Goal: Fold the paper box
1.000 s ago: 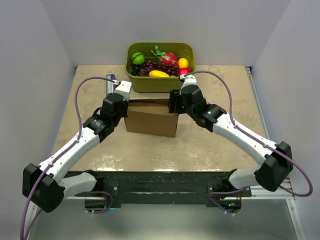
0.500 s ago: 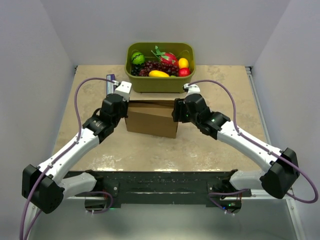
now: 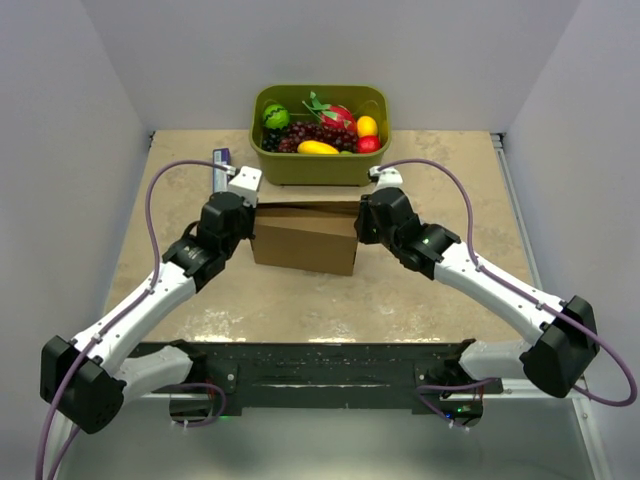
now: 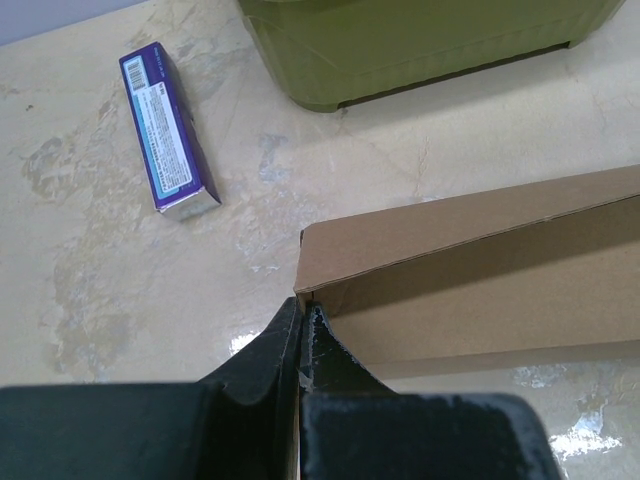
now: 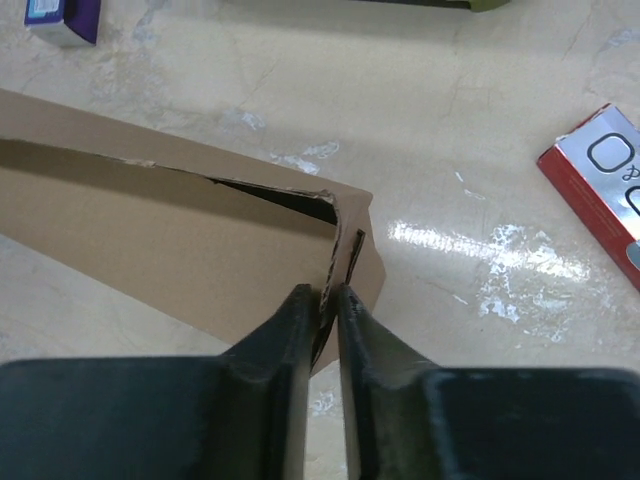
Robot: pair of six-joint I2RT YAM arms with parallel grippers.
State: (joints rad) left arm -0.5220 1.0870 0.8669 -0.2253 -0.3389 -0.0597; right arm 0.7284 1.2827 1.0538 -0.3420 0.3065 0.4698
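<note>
While pinching paper box (image 3: 305, 240) end walls in tight-closed left gripper (image 4: 300, 320) and right gripper (image 5: 328, 298), fold evenly, avoid tearing.

White arms (image 3: 140, 305), black joints (image 3: 225, 215), purple cables (image 3: 150, 215)

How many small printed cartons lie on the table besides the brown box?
2. A purple carton left of the green tub; a red-and-silver carton past the paper box's right end, seen only in the right wrist view. More may be hidden.
</note>
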